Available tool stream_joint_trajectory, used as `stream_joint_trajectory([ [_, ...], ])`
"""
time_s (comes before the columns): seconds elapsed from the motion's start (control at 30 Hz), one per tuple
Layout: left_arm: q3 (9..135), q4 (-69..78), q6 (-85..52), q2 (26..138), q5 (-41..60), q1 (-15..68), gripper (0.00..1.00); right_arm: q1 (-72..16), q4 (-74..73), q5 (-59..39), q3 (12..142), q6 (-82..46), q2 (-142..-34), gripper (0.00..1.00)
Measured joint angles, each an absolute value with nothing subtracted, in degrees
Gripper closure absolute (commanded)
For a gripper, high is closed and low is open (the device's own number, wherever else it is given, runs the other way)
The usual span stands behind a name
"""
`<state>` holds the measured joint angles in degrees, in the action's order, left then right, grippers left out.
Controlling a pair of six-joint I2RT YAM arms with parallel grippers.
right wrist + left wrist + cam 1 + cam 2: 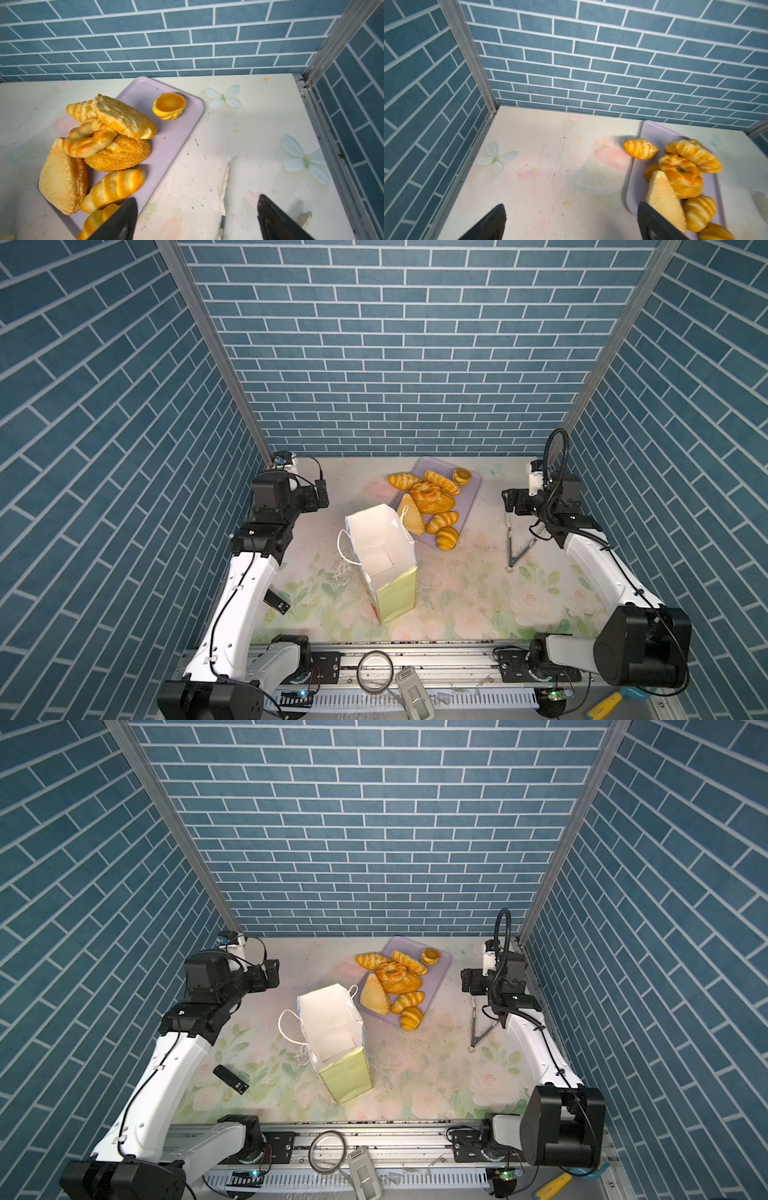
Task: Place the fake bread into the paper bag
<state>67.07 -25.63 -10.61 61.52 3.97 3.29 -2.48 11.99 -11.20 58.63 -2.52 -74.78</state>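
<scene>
While both grippers hang open and empty, all the bread sits unbagged on the tray.
Left gripper [572, 207] and right gripper [197, 199] show jaws spread wide, nothing held; the bread [434, 504] lies between them on the tray [170, 145], and the bag [397, 593] stands open-mouthed just in front of the pile, to its left, back toward the arm bases. Trouble ahead, likely: the ring bun [89, 145] rests on the loaf [124, 154], so lifting one may roll others off, and a knock on the unbraced bag's rim could tip it. Count: eight pieces of bread, one bag, one tray, one pair of tongs [512, 559] under the right gripper.
</scene>
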Motion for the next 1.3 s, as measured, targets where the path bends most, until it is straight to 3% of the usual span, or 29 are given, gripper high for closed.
stream_joint_trajectory([
  [0.27, 79.48, -41.3, -17.69, 64.42, 10.66, 3.29, 0.08, -5.69, 21.87, -13.34, 66.22, -2.17, -77.43, 0.11],
  [0.83, 86.61, -54.78, -26.7, 62.81, 18.2, 7.38, 0.12, -12.12, 32.84, -14.87, 70.61, 0.51, -79.42, 0.11],
  [1.3, 88.31, -64.38, -25.06, 62.76, 19.62, 14.41, 0.27, -13.39, 34.76, -15.27, 71.68, 0.95, -81.58, 0.11],
])
